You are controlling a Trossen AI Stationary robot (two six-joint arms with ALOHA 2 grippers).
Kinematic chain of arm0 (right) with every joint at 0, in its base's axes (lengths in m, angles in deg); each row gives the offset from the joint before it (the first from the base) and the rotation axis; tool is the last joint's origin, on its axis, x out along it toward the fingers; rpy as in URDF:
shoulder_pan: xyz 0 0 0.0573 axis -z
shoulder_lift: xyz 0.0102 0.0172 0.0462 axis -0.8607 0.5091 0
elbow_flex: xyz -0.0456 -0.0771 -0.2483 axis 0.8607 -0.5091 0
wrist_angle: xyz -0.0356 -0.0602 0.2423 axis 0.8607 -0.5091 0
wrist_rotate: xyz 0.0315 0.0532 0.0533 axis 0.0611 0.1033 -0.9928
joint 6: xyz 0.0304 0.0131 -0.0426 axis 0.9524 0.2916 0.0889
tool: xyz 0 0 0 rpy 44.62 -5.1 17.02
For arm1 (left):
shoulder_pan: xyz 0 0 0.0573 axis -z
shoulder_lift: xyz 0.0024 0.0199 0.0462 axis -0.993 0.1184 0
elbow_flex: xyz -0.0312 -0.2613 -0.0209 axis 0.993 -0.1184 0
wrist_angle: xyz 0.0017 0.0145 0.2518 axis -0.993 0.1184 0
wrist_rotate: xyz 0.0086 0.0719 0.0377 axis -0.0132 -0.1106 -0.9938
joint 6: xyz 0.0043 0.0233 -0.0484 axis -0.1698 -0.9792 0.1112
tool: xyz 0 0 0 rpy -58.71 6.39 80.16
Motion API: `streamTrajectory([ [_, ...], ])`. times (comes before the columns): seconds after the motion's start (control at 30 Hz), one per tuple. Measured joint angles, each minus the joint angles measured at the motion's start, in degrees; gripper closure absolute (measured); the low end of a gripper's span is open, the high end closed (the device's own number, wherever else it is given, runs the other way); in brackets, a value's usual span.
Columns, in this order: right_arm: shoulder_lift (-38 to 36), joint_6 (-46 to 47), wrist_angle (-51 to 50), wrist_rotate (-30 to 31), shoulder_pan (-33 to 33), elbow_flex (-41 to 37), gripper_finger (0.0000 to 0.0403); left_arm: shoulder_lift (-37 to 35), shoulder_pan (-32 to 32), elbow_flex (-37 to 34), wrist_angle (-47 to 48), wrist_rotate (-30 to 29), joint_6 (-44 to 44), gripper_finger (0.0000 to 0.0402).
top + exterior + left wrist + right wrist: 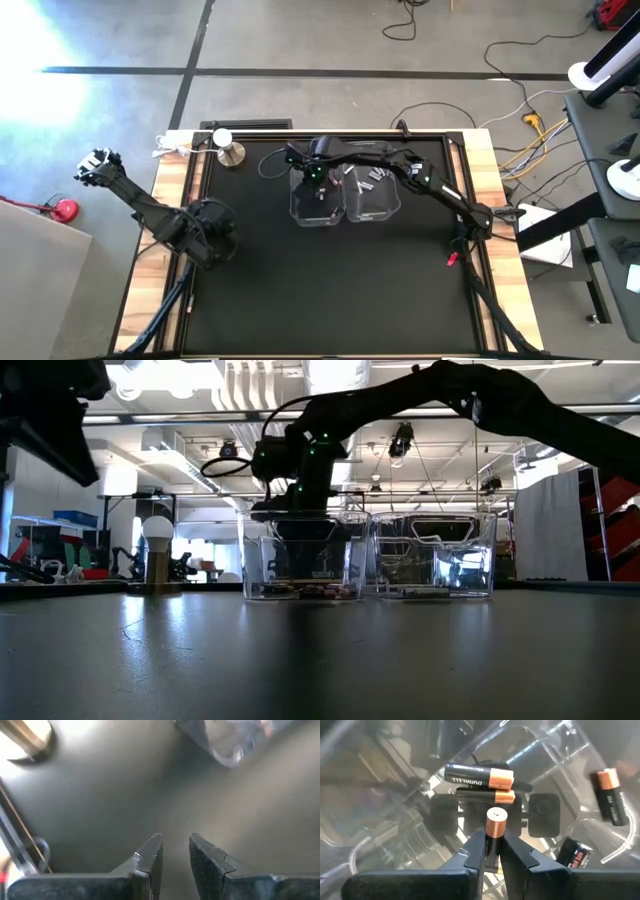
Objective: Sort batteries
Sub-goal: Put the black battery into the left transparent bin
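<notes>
Held battery [494,836]: we see a copper-topped cell standing upright between the fingers of the right pincer [492,854], poised over the left bin [317,203].
Right pincer: closed on the held battery; its fingers clamp the dark lower body only.
Sorted batteries [478,776]: several copper-and-black cells lie on the floor of the left bin, directly below.
Right bin [373,197]: touching the left bin; it holds pale cells.
Left pincer [175,854]: we see it parted a little and holding nothing, parked over the left part of the surface [330,290].
Risk, release: we judge that the upright cell could bounce off those below and hop out.
Risk, grip: a narrow hold may let the cell tilt early.
</notes>
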Motion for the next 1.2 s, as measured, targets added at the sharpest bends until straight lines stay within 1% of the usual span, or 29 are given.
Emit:
streamTrajectory([
  [0.07,0.30,-1.50,-0.14,0.01,-0.01,-0.05,0.0364,0.22,0.43,0.00,-1.39,4.24,-0.40,0.0325],
  [0.13,0.42,-1.82,-0.24,0.02,-0.01,-0.15,0.0360,0.67,1.40,0.00,-3.19,6.57,-0.23,0.0325],
  [0.27,0.42,-1.63,-0.07,0.07,0.01,-0.13,0.0340,2.45,4.33,0.22,-9.55,6.49,1.05,0.0325],
  [0.33,0.42,-1.70,-0.36,0.24,0.01,-0.13,0.0320,3.97,5.99,0.24,-12.11,5.96,4.01,0.0325],
  [0.47,-1.14,-1.83,-1.74,0.28,-0.16,-0.15,0.0270,9.32,10.03,0.24,-16.81,6.43,9.39,0.0325],
  [0.6,-6.12,-3.51,-1.69,0.70,-1.80,-0.17,0.0223,16.41,15.33,2.33,-18.28,10.47,8.85,0.0325],
  [0.7,-10.83,-3.66,-0.83,3.41,-4.44,-0.15,0.0200,21.17,18.69,6.13,-18.07,16.78,5.44,0.0322],
  [0.83,-16.36,-3.14,-1.14,13.14,-9.18,-0.15,0.0182,25.82,20.88,10.00,-18.05,29.41,0.41,0.0299],
  [0.97,-21.19,-1.46,-2.69,14.29,-13.19,-0.15,0.0162,27.91,21.35,9.98,-17.51,41.72,-8.41,0.0251],
  [1.1,-24.42,1.86,-5.72,15.47,-17.19,-0.15,0.0139,28.79,20.92,8.15,-15.35,49.12,-17.49,0.0197],
  [1.2,-26.20,6.49,-8.83,19.19,-20.57,-0.15,0.0125,29.37,19.18,6.23,-14.60,55.09,-23.24,0.0165],
])
